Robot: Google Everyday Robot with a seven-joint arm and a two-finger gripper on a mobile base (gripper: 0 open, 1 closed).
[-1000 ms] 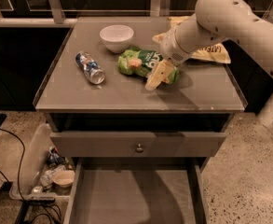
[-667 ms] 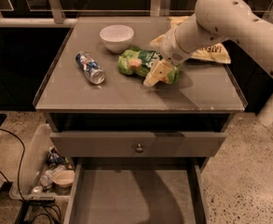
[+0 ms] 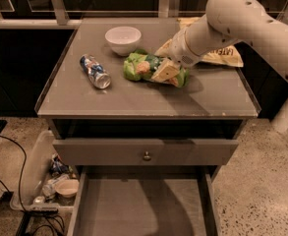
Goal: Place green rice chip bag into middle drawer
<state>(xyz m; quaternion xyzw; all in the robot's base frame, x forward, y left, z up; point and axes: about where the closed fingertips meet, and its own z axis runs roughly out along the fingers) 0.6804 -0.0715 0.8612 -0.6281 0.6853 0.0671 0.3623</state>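
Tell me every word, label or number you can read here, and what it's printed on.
Nothing here can be quoted.
On the yellow chip bag: dark lettering, too blurred to read.
On the green rice chip bag: print too blurred to read.
On the can: blue label, unreadable.
On the pincer, down on the green bag: no markings visible.

I noted on the grey cabinet top (image 3: pixel 148 101): white bowl (image 3: pixel 123 39), can (image 3: pixel 95 71) lying on its side, green rice chip bag (image 3: pixel 142 67), larger brown-and-yellow bag (image 3: pixel 223 57). The gripper (image 3: pixel 165 72) rested on the green one.
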